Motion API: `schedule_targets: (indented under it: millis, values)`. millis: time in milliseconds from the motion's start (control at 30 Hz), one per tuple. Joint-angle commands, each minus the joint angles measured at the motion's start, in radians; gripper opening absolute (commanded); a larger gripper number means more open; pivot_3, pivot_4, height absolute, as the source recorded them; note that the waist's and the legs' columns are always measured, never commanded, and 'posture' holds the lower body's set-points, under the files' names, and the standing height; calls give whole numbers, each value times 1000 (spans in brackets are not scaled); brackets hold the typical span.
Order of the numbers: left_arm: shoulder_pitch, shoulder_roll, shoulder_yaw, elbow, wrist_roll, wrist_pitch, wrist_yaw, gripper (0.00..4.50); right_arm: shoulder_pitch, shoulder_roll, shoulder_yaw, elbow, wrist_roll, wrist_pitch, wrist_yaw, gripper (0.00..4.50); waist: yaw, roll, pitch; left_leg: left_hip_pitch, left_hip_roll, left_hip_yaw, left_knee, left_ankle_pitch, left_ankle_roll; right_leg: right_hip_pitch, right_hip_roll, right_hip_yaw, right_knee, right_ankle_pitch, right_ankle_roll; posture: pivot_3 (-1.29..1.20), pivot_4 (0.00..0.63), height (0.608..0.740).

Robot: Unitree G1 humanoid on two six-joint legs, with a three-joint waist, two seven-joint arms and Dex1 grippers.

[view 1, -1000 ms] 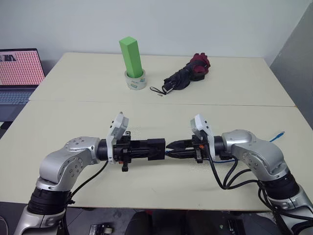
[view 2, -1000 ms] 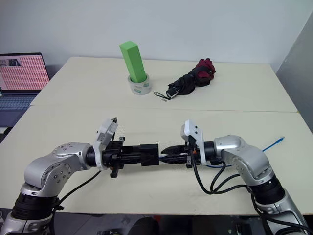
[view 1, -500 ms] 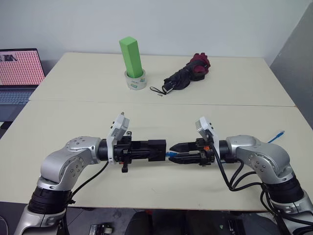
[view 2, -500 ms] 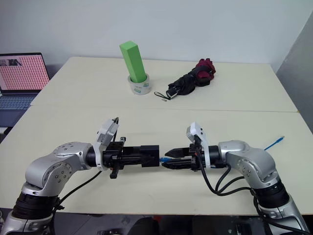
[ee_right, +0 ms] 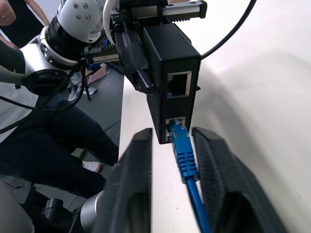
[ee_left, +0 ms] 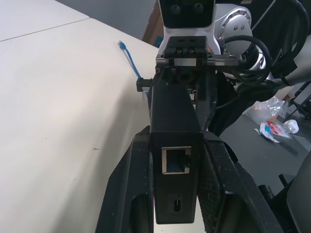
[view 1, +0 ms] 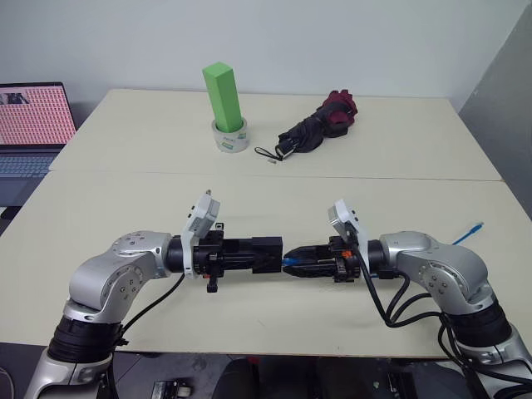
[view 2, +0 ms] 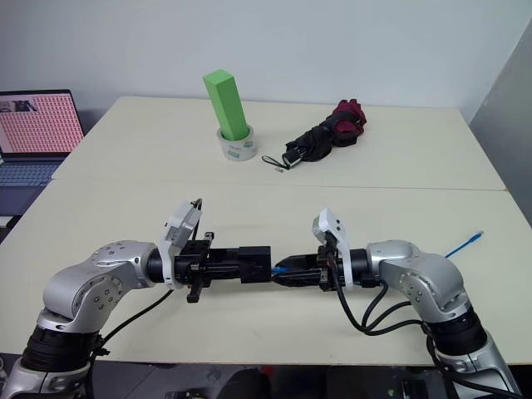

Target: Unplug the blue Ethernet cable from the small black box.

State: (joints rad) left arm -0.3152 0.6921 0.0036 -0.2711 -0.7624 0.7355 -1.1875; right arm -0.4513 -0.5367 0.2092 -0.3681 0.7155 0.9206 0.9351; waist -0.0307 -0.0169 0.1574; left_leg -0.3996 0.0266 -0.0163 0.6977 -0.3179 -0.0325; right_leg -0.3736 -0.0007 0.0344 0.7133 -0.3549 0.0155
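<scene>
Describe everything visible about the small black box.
The small black box is a matte black plastic block, held level above the table between the left gripper's fingers. Its end face shows two sockets: one empty, the other holding the blue cable's plug. The opposite end has another empty socket and a small slot. The right gripper's fingers flank the plug.

The laptop is cut off by the picture's edge
</scene>
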Motion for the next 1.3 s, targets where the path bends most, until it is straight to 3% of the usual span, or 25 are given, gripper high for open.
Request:
schedule_targets:
  millis: [33, 333, 900, 1033, 1133, 1200, 1300]
  values:
    - [-10, -4, 0, -24, -6, -10, 5, 773, -12, -8, 7, -22, -6, -25, 20, 165, 0, 0, 0, 0, 0, 0, 0, 0, 0, 0, 0, 0, 0, 0, 0, 0, 150, 740]
    - [-14, 4, -13, -23, 0, -13, -17, 773, -36, -14, 13, -3, -18, -28, 44, 51, 0, 0, 0, 0, 0, 0, 0, 0, 0, 0, 0, 0, 0, 0, 0, 0, 150, 740]
    - [20, 68, -21, 19, 97, -105, -60, 773, -28, -121, -15, 41, -67, -76, 79, 51, 1, 0, 0, 0, 0, 0, 0, -2, 3, 0, 0, 0, 0, 0, 0, 0, 150, 740]
    - [36, 71, -11, 31, 124, -129, -41, 773, -86, -33, -37, 202, -226, -239, -87, 51, 0, 0, 0, 0, 0, 0, 0, -2, 3, 0, 0, 0, 0, 0, 0, 0, 150, 740]
    - [47, 54, 1, 47, 147, -150, 0, 773, -169, 50, -27, 432, -437, -451, -312, 51, -2, 1, 1, 0, 0, 0, 0, -1, 3, 0, 0, 0, 1, 0, 0, 0, 150, 740]
    - [50, 37, -4, 58, 174, -177, 31, 773, -219, 98, -31, 568, -523, -530, -423, 754, -3, 1, 1, 0, 0, 2, 0, 0, 0, -2, 0, 2, 1, 0, 0, 0, 150, 740]
    - [55, 21, -10, 61, 196, -201, 58, 773, -263, 140, -38, 693, -587, -622, -478, 1339, 0, 1, 1, 0, 0, 2, -1, 0, -1, -3, 0, 1, 1, 0, 0, 0, 150, 740]
